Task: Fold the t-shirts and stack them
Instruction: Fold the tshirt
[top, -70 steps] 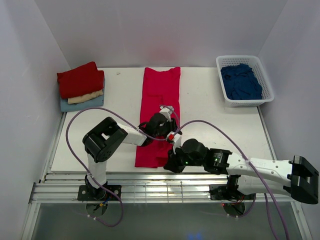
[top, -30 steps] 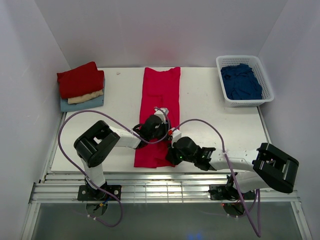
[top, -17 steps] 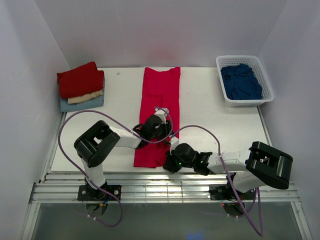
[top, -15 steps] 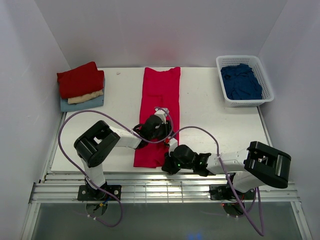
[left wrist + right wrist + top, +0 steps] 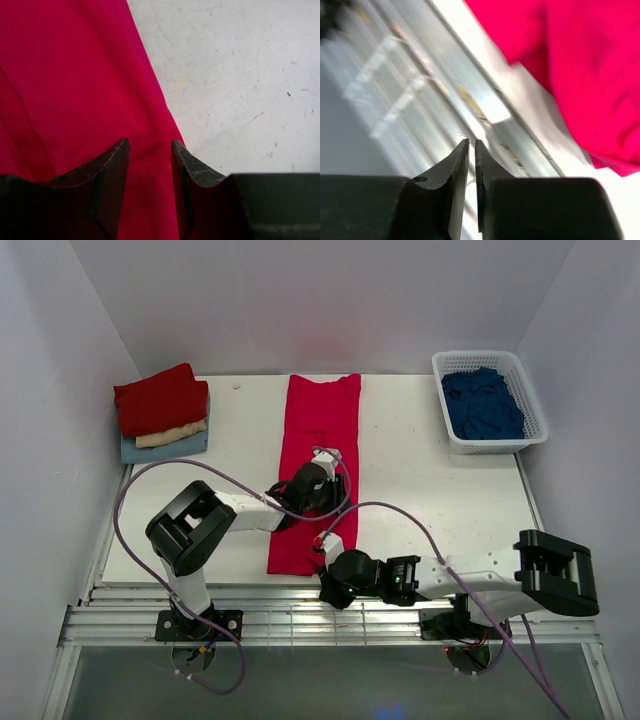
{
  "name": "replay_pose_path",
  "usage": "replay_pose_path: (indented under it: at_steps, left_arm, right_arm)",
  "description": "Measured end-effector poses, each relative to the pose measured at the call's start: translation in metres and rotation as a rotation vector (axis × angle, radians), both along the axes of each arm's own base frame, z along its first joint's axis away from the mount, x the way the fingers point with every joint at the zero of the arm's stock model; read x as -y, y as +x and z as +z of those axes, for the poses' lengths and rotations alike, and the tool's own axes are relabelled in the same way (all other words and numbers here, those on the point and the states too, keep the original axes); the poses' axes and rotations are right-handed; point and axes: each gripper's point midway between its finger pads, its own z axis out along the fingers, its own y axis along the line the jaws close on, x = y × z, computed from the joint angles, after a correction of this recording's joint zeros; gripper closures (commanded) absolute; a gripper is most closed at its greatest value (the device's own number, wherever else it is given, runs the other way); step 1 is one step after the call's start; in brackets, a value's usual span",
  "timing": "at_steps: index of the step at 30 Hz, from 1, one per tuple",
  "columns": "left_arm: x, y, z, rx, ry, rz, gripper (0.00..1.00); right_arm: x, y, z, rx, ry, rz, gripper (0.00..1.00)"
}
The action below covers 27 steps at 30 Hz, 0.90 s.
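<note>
Seen from above, the left arm (image 5: 250,508) covers the middle of the crimson t-shirt (image 5: 322,430). There the left claw (image 5: 150,143) and the right claw (image 5: 472,142) are hidden under their own wrists. The right wrist view is blurred, so the table (image 5: 530,90) and the rails (image 5: 395,90) look smeared. Both wrist views cut off the crimson t-shirt. At far left, the pale blue t-shirt (image 5: 185,445) shows only an edge under the cream t-shirt (image 5: 172,433).

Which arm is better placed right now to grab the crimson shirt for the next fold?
Left. The left gripper is open, with the side edge of the crimson shirt by its right finger. The right gripper is shut, off the cloth, over the near edge of the table.
</note>
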Motion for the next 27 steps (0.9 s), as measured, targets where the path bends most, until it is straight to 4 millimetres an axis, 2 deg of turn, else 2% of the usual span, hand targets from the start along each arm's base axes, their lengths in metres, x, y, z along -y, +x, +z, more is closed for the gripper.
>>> replay_pose_path:
  at_steps: [3,6,11,13,15,17,21,23,25,27]
  left_arm:
    - [0.002,0.009,0.02,0.042,-0.003,0.013,0.48]
    - [-0.001,0.019,0.061,0.131,-0.032,0.047,0.39]
    - [-0.019,0.032,0.153,0.316,-0.117,0.133,0.37]
    - [-0.029,0.036,0.17,0.34,-0.122,0.187,0.38]
    - [-0.041,0.04,0.161,0.314,-0.094,0.232,0.37]
    - [-0.056,0.037,0.134,0.259,-0.053,0.264,0.37]
    - [-0.104,0.003,0.041,0.07,0.105,0.319,0.37]
    - [-0.124,-0.018,0.01,-0.007,0.168,0.335,0.37]
    - [-0.139,-0.035,-0.002,-0.052,0.189,0.356,0.37]
    - [-0.145,-0.041,0.002,-0.056,0.174,0.378,0.37]
  right_arm:
    - [-0.01,0.0,0.041,0.059,0.064,-0.006,0.75]
    - [-0.011,0.012,0.092,0.126,0.173,-0.066,0.62]
    - [0.007,0.036,0.126,0.212,0.242,-0.196,0.53]
    - [0.015,0.047,0.13,0.241,0.24,-0.259,0.52]
    - [0.022,0.059,0.126,0.26,0.22,-0.313,0.52]
    - [0.031,0.071,0.117,0.269,0.181,-0.365,0.52]
    - [0.042,0.094,0.091,0.285,0.079,-0.445,0.52]
    - [0.048,0.103,0.075,0.286,0.025,-0.471,0.52]
    - [0.054,0.11,0.062,0.282,-0.008,-0.495,0.52]
    - [0.06,0.115,0.053,0.277,-0.027,-0.513,0.52]
